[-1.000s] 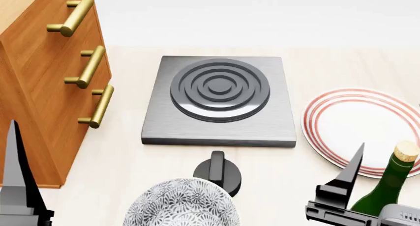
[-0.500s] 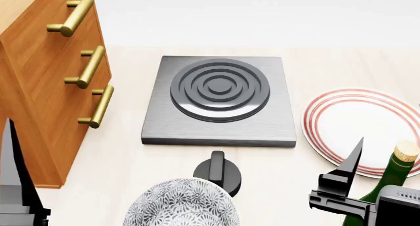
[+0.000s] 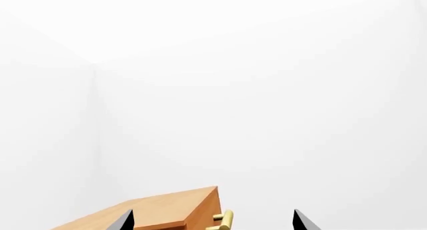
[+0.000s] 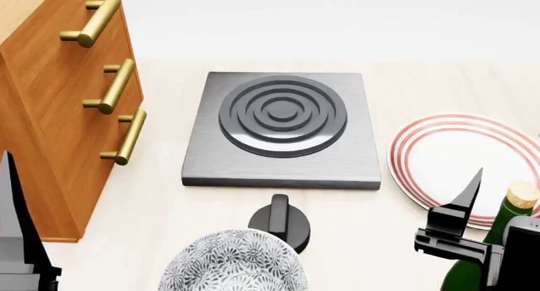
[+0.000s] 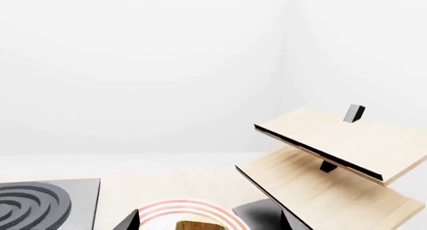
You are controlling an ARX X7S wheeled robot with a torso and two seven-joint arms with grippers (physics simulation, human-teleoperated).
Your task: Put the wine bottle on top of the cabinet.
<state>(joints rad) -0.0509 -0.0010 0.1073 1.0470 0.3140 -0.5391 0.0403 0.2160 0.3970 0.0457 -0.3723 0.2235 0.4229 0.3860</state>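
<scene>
The wine bottle [image 4: 496,237] stands upright near the striped plate [image 4: 456,158], cork [image 4: 523,194] upward, its long axis vertical. The right gripper [image 4: 494,240] reaches level around the bottle's neck, fingers spread wide and gripping nothing. The left gripper [image 3: 212,221] hovers level before the cabinet [image 4: 59,107], fingers likewise parted and empty.

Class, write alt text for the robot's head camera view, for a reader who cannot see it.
A green wine bottle with a cork top stands at the lower right, the right gripper beside it. A reddish-brown cabinet with gold handles fills the left, a grey hob lies centre, and a red-ringed plate and patterned bowl sit nearby.
</scene>
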